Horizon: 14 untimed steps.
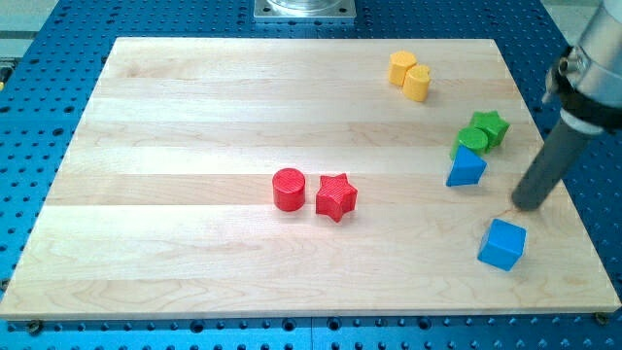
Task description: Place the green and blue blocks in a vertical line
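My tip [530,202] on surface [194,117], view's right side, touching no block; no claw on this rod, so nothing grasped

Blue triangular block [466,168] left of tip, near; blue cube [502,243] below tip, slightly left, apart from it

Green star [491,127] and green cylinder [473,139] touching, just above blue triangular block, cylinder against it

Red cylinder [288,189] and red star [336,196] side by side, mid-surface

Yellow hexagonal block [401,67] and yellow cylinder [417,83] touching near view's top

Single raised view, angled down on wooden board [194,117], mount likely opposite
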{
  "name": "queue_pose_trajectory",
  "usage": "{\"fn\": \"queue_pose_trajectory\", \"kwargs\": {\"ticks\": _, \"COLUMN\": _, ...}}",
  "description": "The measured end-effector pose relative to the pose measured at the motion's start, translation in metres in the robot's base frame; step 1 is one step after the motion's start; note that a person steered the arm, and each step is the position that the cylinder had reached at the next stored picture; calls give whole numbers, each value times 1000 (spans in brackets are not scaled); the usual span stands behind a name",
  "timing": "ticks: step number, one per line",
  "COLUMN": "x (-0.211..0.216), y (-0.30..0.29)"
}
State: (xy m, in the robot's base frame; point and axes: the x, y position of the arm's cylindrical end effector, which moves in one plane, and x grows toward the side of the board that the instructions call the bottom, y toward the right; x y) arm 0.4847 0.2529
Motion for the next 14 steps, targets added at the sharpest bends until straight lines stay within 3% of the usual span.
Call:
{"fn": "queue_pose_trajectory", "kwargs": {"ticks": 1, "x": -38, "y": -24}}
{"fn": "queue_pose_trajectory", "kwargs": {"ticks": 2, "x": -25, "y": -90}}
{"fn": "queue_pose_trajectory", "kwargs": {"ticks": 4, "x": -43, "y": -162}}
{"fn": "queue_pose_trajectory", "kwargs": {"ticks": 5, "x": 24, "y": -128}}
{"fn": "queue_pose_trajectory", "kwargs": {"ticks": 6, "x": 45, "y": -101}}
{"fn": "queue_pose_trajectory", "kwargs": {"ticks": 7, "x": 10, "y": -131}}
{"fn": "queue_pose_trajectory", "kwargs": {"ticks": 8, "x": 6, "y": -100}}
{"fn": "queue_pose_trajectory", "kwargs": {"ticks": 9, "x": 6, "y": -69}}
{"fn": "queue_pose_trajectory", "kwargs": {"ticks": 11, "x": 32, "y": -65}}
{"fn": "queue_pose_trajectory", "kwargs": {"ticks": 12, "x": -43, "y": -41}}
{"fn": "queue_pose_trajectory", "kwargs": {"ticks": 13, "x": -44, "y": -10}}
{"fn": "queue_pose_trajectory", "kwargs": {"ticks": 14, "x": -81, "y": 29}}
